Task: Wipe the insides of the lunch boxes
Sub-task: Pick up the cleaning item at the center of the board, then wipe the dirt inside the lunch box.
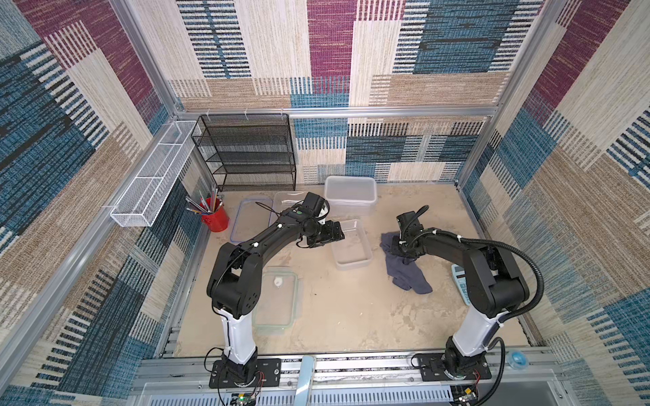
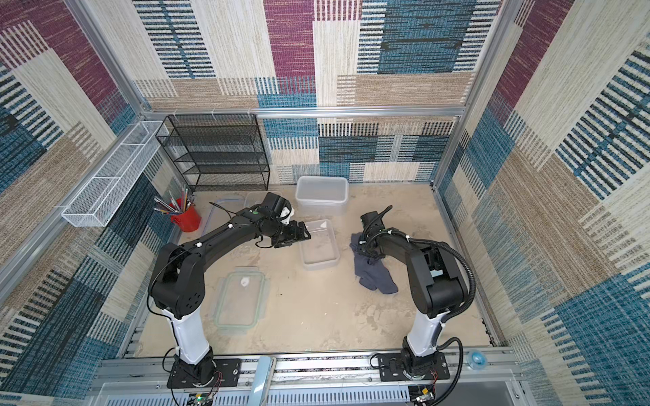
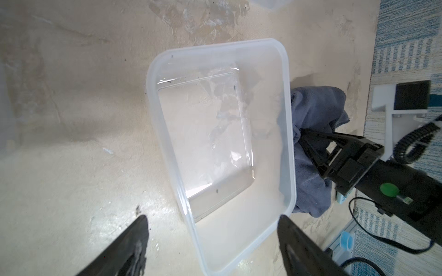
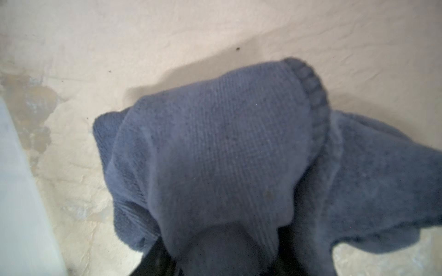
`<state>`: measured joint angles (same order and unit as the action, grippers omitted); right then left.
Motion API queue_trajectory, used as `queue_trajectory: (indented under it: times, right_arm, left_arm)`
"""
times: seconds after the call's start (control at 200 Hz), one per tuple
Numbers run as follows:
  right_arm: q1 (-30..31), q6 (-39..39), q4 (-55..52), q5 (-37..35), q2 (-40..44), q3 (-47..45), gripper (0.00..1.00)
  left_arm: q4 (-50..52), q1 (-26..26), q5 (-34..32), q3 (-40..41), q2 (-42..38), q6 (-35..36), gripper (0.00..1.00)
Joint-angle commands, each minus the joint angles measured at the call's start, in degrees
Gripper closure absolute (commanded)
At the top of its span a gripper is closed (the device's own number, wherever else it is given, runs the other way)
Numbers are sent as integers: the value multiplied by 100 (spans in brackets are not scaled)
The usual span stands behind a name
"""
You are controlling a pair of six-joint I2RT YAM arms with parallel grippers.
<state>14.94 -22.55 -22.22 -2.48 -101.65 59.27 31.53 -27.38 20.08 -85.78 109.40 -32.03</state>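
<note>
A frosted lunch box (image 1: 351, 246) (image 3: 222, 143) stands empty in the middle of the table. A deeper lunch box (image 1: 350, 195) is behind it, and a clear one (image 1: 286, 200) is partly hidden by my left arm. My left gripper (image 1: 338, 230) (image 3: 212, 218) hovers open over the middle box's back left corner, one finger on each side of its rim. Right of that box lies the grey cloth (image 1: 404, 267) (image 4: 227, 143). My right gripper (image 1: 396, 246) (image 4: 220, 248) is closing on a bunched fold of it, its fingertips buried in the fabric.
A blue-rimmed lid (image 1: 251, 219) lies at the back left and a green-rimmed lid (image 1: 278, 302) near my left arm's base. A red cup of pencils (image 1: 214, 218), a black mesh shelf (image 1: 246, 151) and a white wire basket (image 1: 154, 175) line the left side. A pale blue device (image 1: 459, 281) lies by my right arm.
</note>
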Motion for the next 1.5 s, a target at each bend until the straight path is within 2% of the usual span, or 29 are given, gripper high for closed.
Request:
queue_trajectory:
  times: [0.0,0.125,0.28,0.491,0.666,0.791,0.997,1.202,1.302,1.492]
  right_arm:
    - [9,-74,-192,277,130,-64,76]
    - [16,-70,-391,236,661,75,100]
    - [40,-46,-578,254,1666,506,100]
    - [460,71,-740,133,2510,1597,100]
    - [765,-54,1,710,2843,1925,100]
    - [901,-167,832,1210,2796,1712,100]
    - [1050,-250,1645,1602,2114,1641,100]
    - [1167,-172,2147,1746,1321,1825,100]
    - [1253,-327,2436,1960,1099,1640,100]
    - [1512,-397,2698,1446,918,811,100]
  left_arm:
    - [-31,5,97,-84,91,242,16]
    - [-85,4,137,-154,257,261,23]
    - [2,-2,62,-246,476,389,35]
    - [2,-9,-22,-307,584,465,59]
    - [56,-17,18,-413,745,553,65]
    - [57,-26,-18,-388,740,584,70]
    - [134,-55,-75,-382,716,699,85]
    - [221,-84,-94,-330,689,775,88]
    - [240,-97,-104,-261,588,695,88]
    - [275,-188,-208,-63,326,515,88]
